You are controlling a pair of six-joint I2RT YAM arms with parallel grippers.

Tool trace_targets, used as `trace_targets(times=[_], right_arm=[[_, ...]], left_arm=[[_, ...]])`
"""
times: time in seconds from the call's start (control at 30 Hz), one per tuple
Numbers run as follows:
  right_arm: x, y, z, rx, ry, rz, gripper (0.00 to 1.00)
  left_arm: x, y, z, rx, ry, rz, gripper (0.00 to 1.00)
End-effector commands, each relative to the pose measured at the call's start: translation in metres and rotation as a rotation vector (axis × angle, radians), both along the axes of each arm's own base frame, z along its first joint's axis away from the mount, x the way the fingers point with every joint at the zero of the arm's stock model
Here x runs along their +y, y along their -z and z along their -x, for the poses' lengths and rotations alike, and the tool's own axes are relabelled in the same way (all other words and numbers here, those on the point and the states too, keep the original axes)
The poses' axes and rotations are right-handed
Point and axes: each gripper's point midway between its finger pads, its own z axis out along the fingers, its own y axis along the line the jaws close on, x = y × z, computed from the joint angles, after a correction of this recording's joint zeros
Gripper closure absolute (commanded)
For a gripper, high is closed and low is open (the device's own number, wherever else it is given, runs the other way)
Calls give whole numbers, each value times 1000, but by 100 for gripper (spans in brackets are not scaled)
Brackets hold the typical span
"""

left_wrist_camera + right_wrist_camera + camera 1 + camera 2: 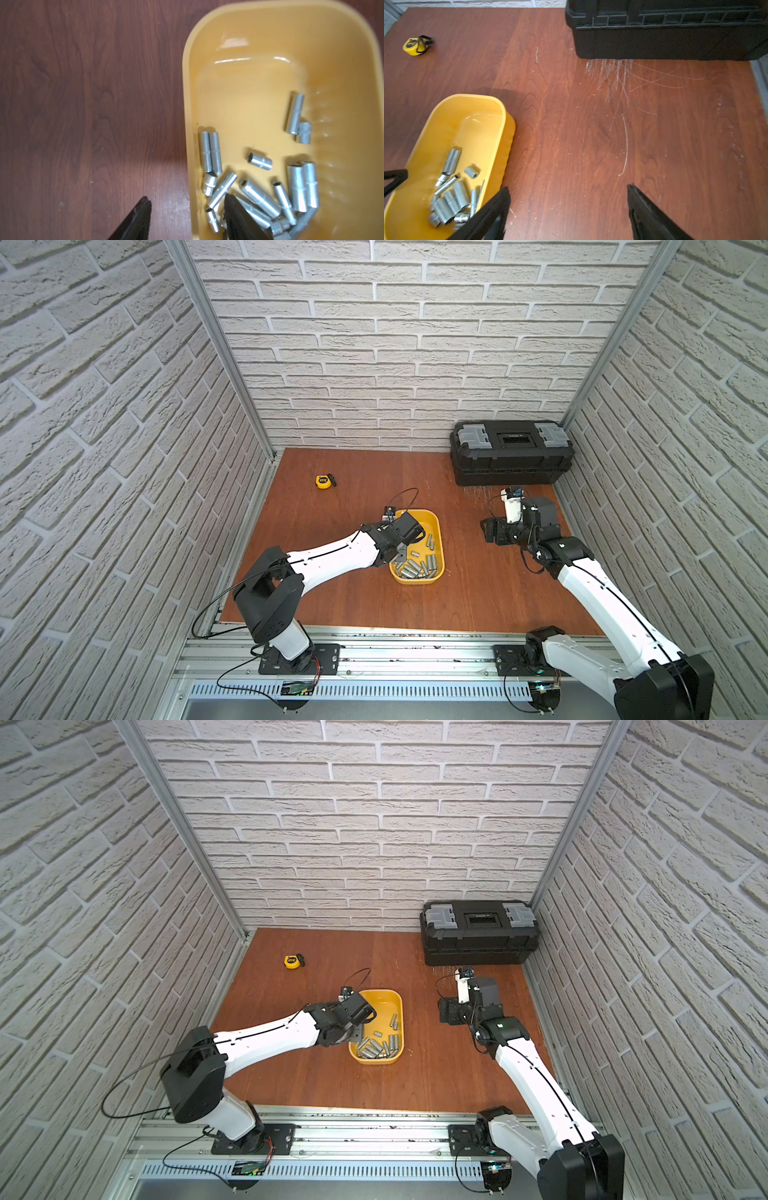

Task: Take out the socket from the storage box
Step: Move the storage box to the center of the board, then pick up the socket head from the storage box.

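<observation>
The left gripper (187, 205), fingers parted, straddles the wall of the shallow yellow plastic storage box (188, 104), likely to reach its silvery metal sockets (259, 197); the right gripper (569, 191) hangs aside, fingers parted.

You won't get any readable text out of these. The black toolbox (512, 464), upper right in both top views, has a faint lid marking, and the yellow tape measure (415, 46) has a face label, but both are too blurry to read.

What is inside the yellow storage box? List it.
Silver sockets, mostly heaped toward one end of the storage box; the other end is bare. The left gripper covers part of the heap.
</observation>
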Motion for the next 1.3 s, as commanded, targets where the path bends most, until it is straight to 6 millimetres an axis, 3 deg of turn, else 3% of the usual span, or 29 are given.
trace_targets(times=[0.0,0.13,0.23,0.37,0.53,0.67,0.87,1.27], right_arm=[[31,-11,0,-12,-96,-40,13],[73,-8,8,51,-232,-60,14],[106,0,14,90,-325,-67,16],[139,20,14,133,-391,-42,19],[171,49,10,213,-469,9,29],[184,76,8,268,-500,41,40],[196,98,4,308,-553,91,52],[214,135,-7,400,-591,147,54]], left_arm=[[18,-40,-18,-126,-17,-42,36],[51,-75,-44,-231,-121,17,33],[80,-90,-55,-276,-211,51,33],[105,-95,-55,-310,-275,76,30],[122,-88,-48,-300,-311,69,28],[129,-78,-38,-284,-342,81,27],[135,-65,-28,-284,-383,115,25],[135,-50,-23,-227,-365,79,23]])
